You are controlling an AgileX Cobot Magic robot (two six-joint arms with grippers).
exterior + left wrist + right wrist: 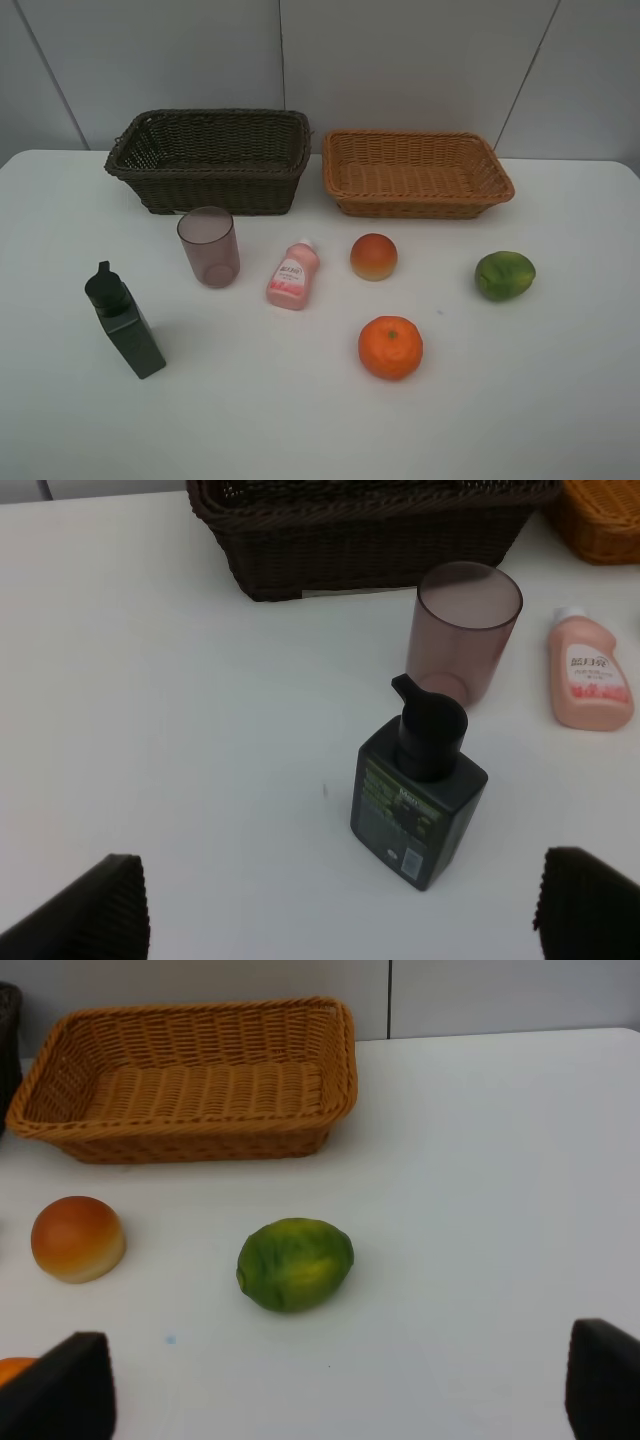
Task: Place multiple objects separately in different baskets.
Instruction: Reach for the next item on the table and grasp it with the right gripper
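Observation:
On the white table, a dark green pump bottle (124,322) (418,792) stands front left. A translucent pink cup (209,246) (465,630) and a small pink bottle (292,275) (590,672) are beside it. A red-yellow fruit (373,256) (77,1238), an orange tangerine (390,347) (15,1370) and a green fruit (504,275) (295,1264) lie to the right. The dark brown basket (210,160) (370,540) and the orange-tan basket (415,172) (185,1085) stand at the back, both empty. My left gripper (340,920) is open short of the pump bottle. My right gripper (330,1390) is open short of the green fruit.
A grey panelled wall rises behind the baskets. The table's (560,400) back edge runs just behind them. Neither arm shows in the exterior high view.

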